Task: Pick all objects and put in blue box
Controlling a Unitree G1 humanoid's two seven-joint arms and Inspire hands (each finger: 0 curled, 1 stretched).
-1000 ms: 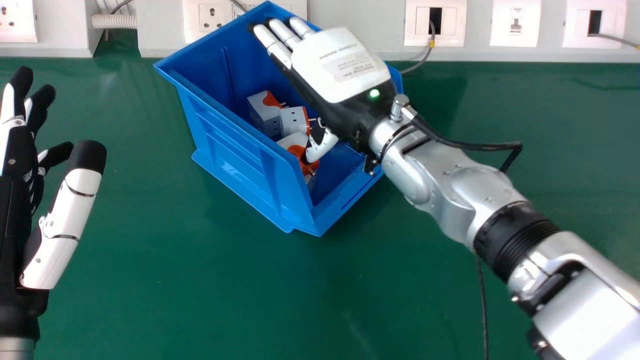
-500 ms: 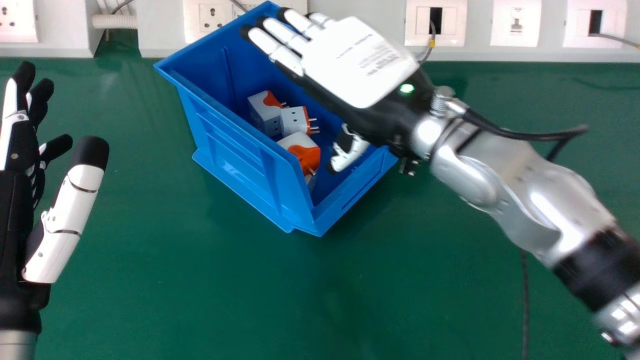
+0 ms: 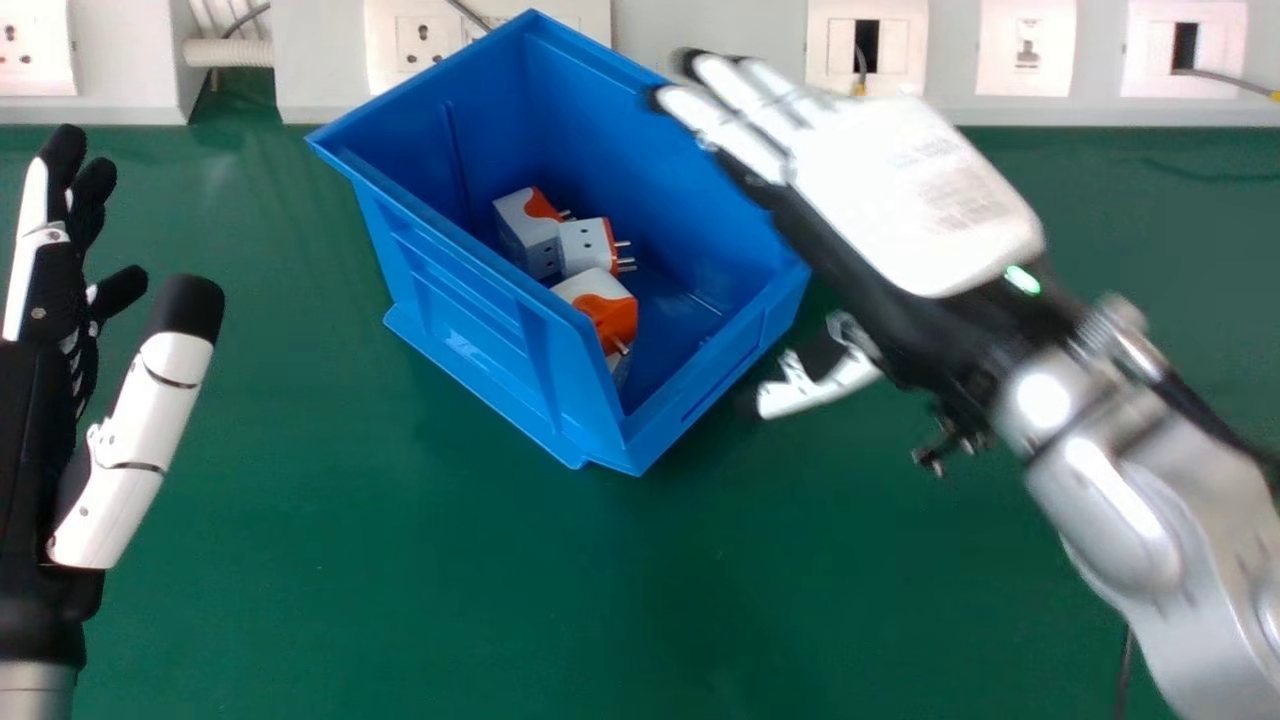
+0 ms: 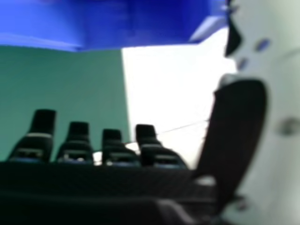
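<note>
Beside right robot hand (image 3: 910,190), blue box (image 3: 465,320).

Your left hand (image 3: 40,400) is upright along the left edge of the head view, its fingers (image 3: 35,235) loosely extended upward, its thumb (image 3: 135,430) leaning up and to the right. A silver wrist (image 3: 35,690) sits below it, in the lower left corner. Your silver right forearm (image 3: 1150,520) slants in from the lower right. Your right hand (image 3: 900,190), back showing, points toward the upper left, fingers straight and side by side, thumb apart below them.
</note>
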